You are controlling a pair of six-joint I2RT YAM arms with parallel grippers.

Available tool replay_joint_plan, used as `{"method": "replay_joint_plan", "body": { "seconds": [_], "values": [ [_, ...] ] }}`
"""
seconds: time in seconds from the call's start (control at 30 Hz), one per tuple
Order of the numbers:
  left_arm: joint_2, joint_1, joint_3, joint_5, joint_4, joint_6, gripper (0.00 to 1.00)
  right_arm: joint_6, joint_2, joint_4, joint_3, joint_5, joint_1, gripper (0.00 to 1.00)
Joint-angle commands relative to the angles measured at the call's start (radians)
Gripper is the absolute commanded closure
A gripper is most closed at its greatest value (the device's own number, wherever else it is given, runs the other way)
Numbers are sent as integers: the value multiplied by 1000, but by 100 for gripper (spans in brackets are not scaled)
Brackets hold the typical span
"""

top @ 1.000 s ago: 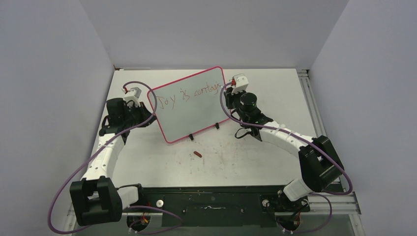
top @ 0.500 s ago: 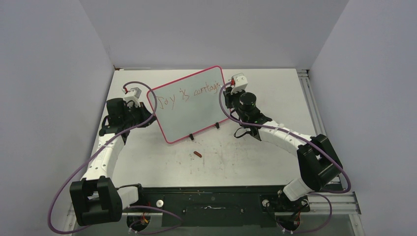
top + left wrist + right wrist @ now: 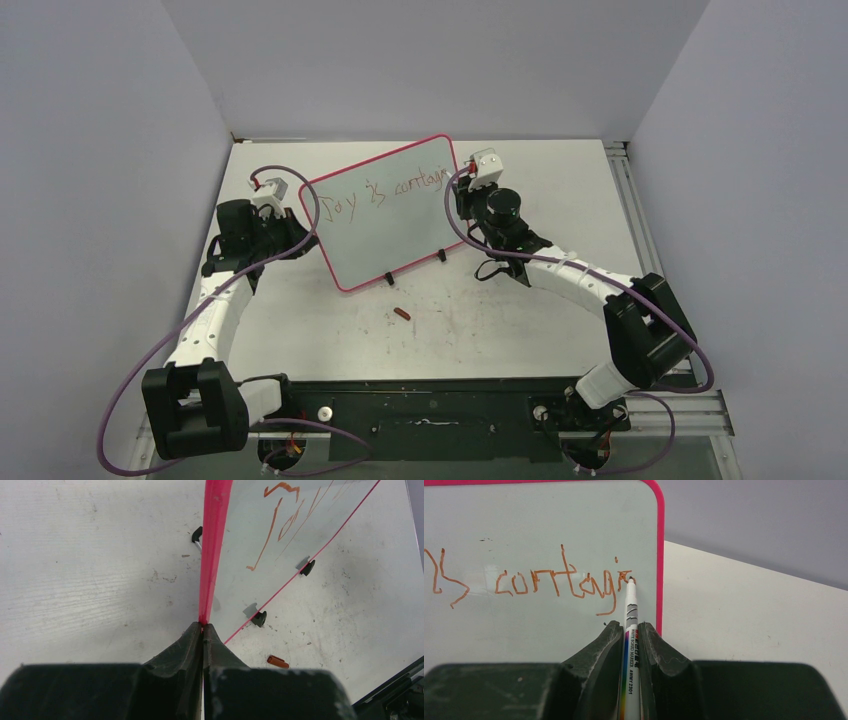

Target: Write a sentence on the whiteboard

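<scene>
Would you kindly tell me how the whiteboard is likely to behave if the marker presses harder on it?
The whiteboard probably tips easily: it stands on two small black feet. It looks thin, so likely light and prone to sliding. The left gripper, shut on its pink frame, should steady it against the marker.

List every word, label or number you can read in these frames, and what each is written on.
"Joy is contagi": handwritten sentence on the whiteboard. It stops at the marker tip, and the n looks more like an r.
"WHITE BOARD MARKER AWMY 2301": printed along the marker held in the right gripper.
No other text is readable.
</scene>
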Motion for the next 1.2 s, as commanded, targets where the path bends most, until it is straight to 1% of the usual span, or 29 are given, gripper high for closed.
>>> {"method": "replay_joint_plan", "body": {
  "seconds": [0.0,0.27,0.53,1.17],
  "values": [
    [-5,-10,43,15,13,10,100,-8,-5,65,47,9,9,95],
    [-5,-10,43,12,13,9,100,-9,-22,63,35,19,12,95],
    [-8,-10,43,7,12,9,100,-10,-105,64,-19,59,21,95],
    [-8,-10,42,11,15,8,100,-20,-16,70,28,53,20,95]
  ]
}}
